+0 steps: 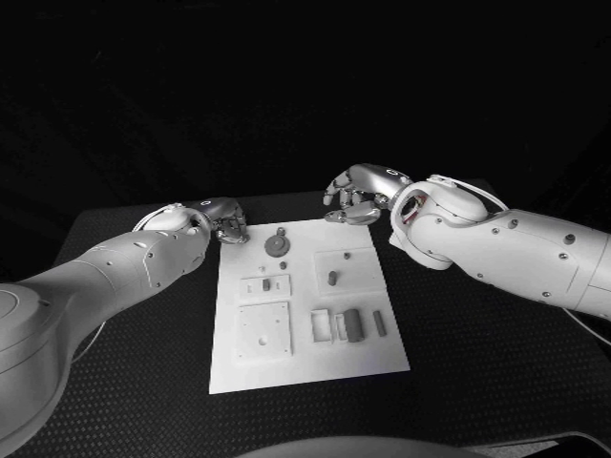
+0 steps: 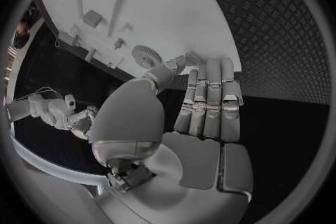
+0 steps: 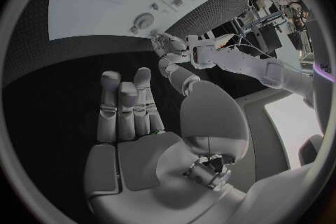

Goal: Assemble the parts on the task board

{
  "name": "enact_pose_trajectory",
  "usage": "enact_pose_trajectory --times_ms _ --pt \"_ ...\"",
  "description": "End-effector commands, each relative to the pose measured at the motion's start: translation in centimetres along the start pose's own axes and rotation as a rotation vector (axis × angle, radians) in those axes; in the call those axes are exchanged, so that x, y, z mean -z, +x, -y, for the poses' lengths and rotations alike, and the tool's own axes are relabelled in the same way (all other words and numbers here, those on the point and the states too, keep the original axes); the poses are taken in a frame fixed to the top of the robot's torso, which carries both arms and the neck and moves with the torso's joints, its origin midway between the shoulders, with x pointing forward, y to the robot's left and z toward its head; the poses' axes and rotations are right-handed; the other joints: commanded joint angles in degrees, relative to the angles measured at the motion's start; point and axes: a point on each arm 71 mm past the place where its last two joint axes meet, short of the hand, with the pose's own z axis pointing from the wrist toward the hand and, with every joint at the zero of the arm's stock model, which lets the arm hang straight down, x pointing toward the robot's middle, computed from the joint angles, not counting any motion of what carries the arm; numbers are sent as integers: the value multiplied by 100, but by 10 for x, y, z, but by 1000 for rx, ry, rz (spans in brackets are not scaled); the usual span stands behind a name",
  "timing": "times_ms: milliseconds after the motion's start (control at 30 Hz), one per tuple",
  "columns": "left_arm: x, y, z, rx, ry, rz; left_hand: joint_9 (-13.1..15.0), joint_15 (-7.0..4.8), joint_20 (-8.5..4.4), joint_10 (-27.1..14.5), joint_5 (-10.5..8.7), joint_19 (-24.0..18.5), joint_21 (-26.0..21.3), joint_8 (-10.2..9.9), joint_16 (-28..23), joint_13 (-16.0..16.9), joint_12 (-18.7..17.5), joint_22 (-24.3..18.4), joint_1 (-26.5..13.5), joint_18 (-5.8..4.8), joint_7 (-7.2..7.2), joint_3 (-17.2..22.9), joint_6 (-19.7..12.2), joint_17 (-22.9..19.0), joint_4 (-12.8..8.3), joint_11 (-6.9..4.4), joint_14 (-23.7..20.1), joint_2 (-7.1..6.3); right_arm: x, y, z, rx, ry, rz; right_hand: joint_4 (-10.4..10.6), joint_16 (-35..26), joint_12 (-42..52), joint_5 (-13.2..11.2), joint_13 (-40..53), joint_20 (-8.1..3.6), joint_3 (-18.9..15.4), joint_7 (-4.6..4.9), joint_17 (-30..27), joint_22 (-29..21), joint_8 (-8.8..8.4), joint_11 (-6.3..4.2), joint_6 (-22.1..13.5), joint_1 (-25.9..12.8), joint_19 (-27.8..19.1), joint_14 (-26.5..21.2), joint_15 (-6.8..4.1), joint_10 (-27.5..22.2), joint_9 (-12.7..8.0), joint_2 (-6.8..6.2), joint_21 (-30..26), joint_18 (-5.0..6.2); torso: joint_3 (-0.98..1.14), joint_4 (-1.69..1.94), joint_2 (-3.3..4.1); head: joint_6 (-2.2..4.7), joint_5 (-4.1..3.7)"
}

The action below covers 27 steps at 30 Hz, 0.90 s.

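My head view cuts off both arms at the picture edges. The left hand [image 1: 227, 221] is mostly in plain view past its own wrist. Parts [image 1: 349, 323] on the task board [image 1: 305, 367] are small, but I can identify some, such as the gear.

We are looking at two smooth white rounded arms [image 1: 127, 262] dotted with small dark screws, thin pale cables looping at the wrists, each ending in a silver jointed metal hand: left hand [image 1: 226, 221] and right hand [image 1: 361, 191].
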Motion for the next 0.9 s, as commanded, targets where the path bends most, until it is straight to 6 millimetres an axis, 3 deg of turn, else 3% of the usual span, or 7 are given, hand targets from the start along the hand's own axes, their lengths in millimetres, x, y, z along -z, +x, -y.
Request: enact_pose_trajectory --times_ms 33,267,367,467,633,767,900 --pt "0 1 0 11 -9 -22 -14 23 15 -59 -9 14 -21 -45 -49 -26 -21 -16 -20 -40 34 -30 -61 22 19 38 34 -89 0 0 0 2 -4 -9 34 -26 -20 6 9 -49 -1 39 -1 45 -20 1 9 -33 -4 3 -52 -14 3 9 -31 167 2 -13 7 20 15" --pt "-1 1 1 -51 -22 -10 -59 51 49 -422 -446 -32 -19 -195 -164 -144 -18 -65 -131 -16 26 -235 -419 154 56 67 21 -424 0 1 0 1 -4 -10 35 -26 -20 6 9 -49 -1 39 -1 45 -20 0 9 -32 -4 3 -52 -14 3 9 -31 167 4 -14 12 22 25" --pt "-2 -1 3 -86 -21 20 -55 62 60 -576 -815 -49 -21 -226 -212 -170 -11 -102 -151 -12 26 -251 -552 235 158 81 7 -627 -1 1 -1 1 -4 -9 35 -26 -20 6 9 -49 -1 39 -1 45 -20 0 9 -32 -4 3 -52 -14 3 9 -31 167 2 -13 14 20 20" --pt "-3 -1 6 -114 -21 34 -69 109 92 -749 -858 -105 -29 -295 -258 -189 -4 -138 -211 -3 185 -361 -737 296 165 146 -45 -752 -1 1 -2 1 -6 -10 35 -26 -20 6 9 -50 -1 39 -1 45 -21 0 8 -32 -4 3 -52 -14 3 9 -31 167 5 -21 16 28 32" --pt "-5 -1 11 -135 -18 39 -68 155 132 -856 -858 -123 -24 -326 -276 -192 19 -163 -254 29 277 -447 -847 354 150 201 -65 -769 -2 1 -2 1 -7 -11 35 -26 -20 6 10 -50 0 39 -1 45 -21 0 8 -32 -4 3 -52 -14 3 10 -32 167 4 -26 19 25 28" --pt "-6 2 13 -144 -17 11 3 123 132 -758 -795 -79 -3 -185 -273 -142 128 -172 -122 60 142 -326 -657 423 191 157 -35 -700 -2 2 -2 0 -8 -12 36 -26 -20 6 10 -50 0 39 -1 45 -21 0 8 -32 -4 3 -52 -13 3 11 -32 167 5 -24 15 21 27" --pt "-7 4 15 -151 -10 -10 88 33 84 -511 -747 -10 17 5 -280 -46 280 -145 74 41 -30 -209 -357 507 189 33 52 -537 -2 2 -3 0 -9 -13 37 -26 -20 6 10 -50 0 39 -1 45 -21 0 8 -32 -3 4 -52 -13 3 12 -32 167 6 -23 15 18 15"
